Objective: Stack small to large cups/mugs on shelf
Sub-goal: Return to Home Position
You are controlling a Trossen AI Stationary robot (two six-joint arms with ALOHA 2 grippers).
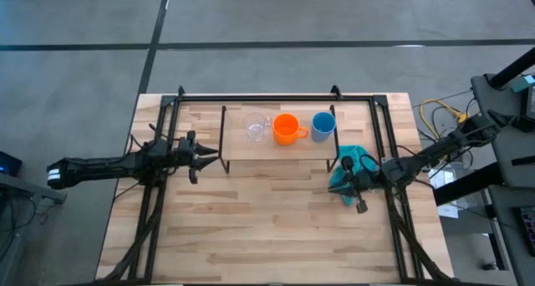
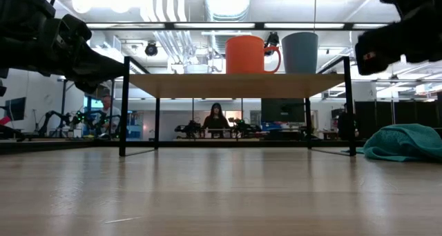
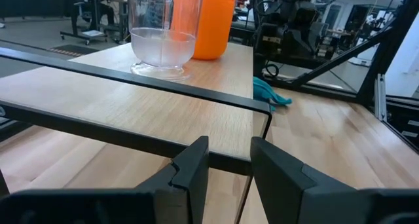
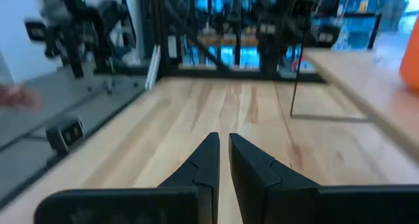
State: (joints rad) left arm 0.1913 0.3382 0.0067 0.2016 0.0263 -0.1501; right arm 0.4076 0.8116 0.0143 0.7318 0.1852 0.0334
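The left gripper (image 3: 229, 165) hangs empty at the near end of the shelf (image 3: 131, 96), its fingers parted by only a narrow gap. Straight ahead of it, above finger level, stands the glass (image 3: 160, 34). The orange mug (image 3: 211, 21) is just behind that and the blue cup (image 1: 323, 125) farthest off, all three upright in a row on the shelf. The right gripper (image 4: 224, 162) is empty too, its fingers all but closed. It is raised well above the desk (image 4: 216, 112), with the shelf off to one side and the cloth (image 1: 351, 162) close by its wrist.

The glass looks rigid, light, slick and breakable. If it needs moving, a gentle squeeze low on the wall, near the thick base, seems safest. The mug is stiff and probably light. Its handle points toward the blue cup, so the plain wall facing the left gripper is the better hold. The blue cup has no handle and would take a grip across the body. Neither gripper's present gap would admit any of the three.
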